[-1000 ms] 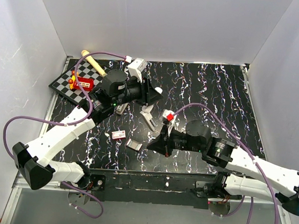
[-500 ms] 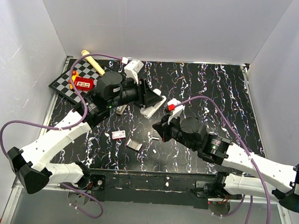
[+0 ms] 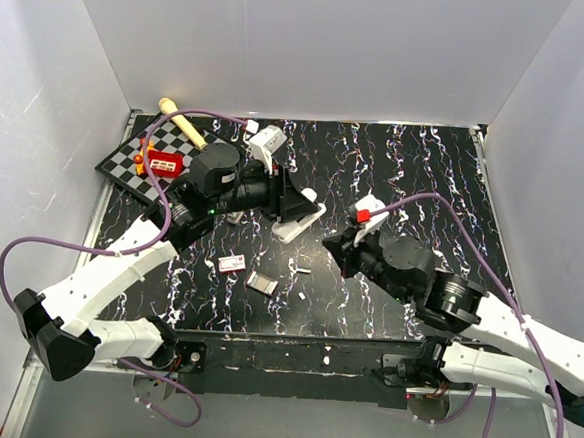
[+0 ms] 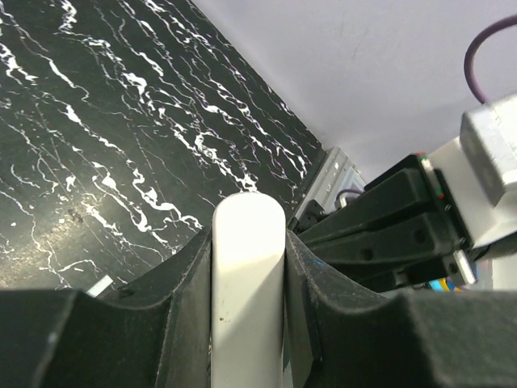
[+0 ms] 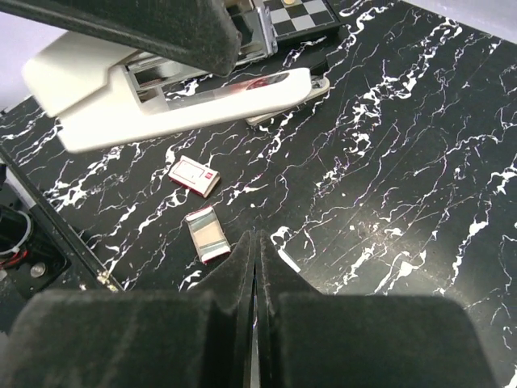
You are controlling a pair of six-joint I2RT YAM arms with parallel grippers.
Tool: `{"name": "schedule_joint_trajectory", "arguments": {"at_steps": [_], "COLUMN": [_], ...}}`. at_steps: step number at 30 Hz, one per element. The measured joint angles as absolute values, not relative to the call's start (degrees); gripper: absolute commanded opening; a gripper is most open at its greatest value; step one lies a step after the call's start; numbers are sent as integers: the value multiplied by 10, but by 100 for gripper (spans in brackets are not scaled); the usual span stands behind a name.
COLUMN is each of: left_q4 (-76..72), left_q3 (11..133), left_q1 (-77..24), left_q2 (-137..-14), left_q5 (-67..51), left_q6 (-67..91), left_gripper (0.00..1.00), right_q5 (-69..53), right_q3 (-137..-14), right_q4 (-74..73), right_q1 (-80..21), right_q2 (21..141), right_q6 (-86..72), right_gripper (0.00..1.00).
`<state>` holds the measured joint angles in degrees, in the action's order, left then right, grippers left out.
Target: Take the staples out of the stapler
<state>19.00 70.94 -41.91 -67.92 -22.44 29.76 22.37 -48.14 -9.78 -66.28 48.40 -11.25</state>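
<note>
The left gripper [image 3: 291, 203] is partly open and clamped on the stapler [image 5: 212, 95]. The stapler is a white shell hinged apart, with its silver magazine rail bared. In the top view it is held off the table, up and to the right of the small red-and-white box [image 5: 194, 175]. The box's print is too small to read. Just right of the box lies a flat silvery rectangle [image 5: 206, 234]. Further right, a thin strip of staples [image 5: 288, 260] lies on the black marbled table [image 3: 424, 188]. The right gripper [image 5: 254, 242] hovers right of the box, past the strip, its fingers pressed together on nothing.
</note>
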Motion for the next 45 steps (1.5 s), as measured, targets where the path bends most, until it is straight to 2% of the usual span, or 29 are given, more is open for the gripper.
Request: {"name": "schedule_joint_trajectory", "arguments": {"at_steps": [12, 29, 40, 44, 45], "left_q4": [140, 30, -24, -25, -23], "left_q3": [694, 675, 665, 667, 669], "left_q1": [-419, -419, -421, -421, -421], "left_q2": [-674, -673, -679, -693, -698], "left_q5": [-375, -497, -557, -592, -599], "left_q6": [270, 294, 285, 266, 261], "left_gripper": [0, 0, 7, 13, 17], "right_q5": [147, 75, 46, 22, 15], "right_q3": [-499, -532, -590, -613, -617], "right_q4": [-153, -128, -143, -180, -187], "right_q1": [-662, -662, -660, -653, -648], "right_q2": [361, 396, 430, 443, 447], "right_q6": [-97, -103, -75, -57, -55], "right_gripper": [1, 1, 1, 1, 1]}}
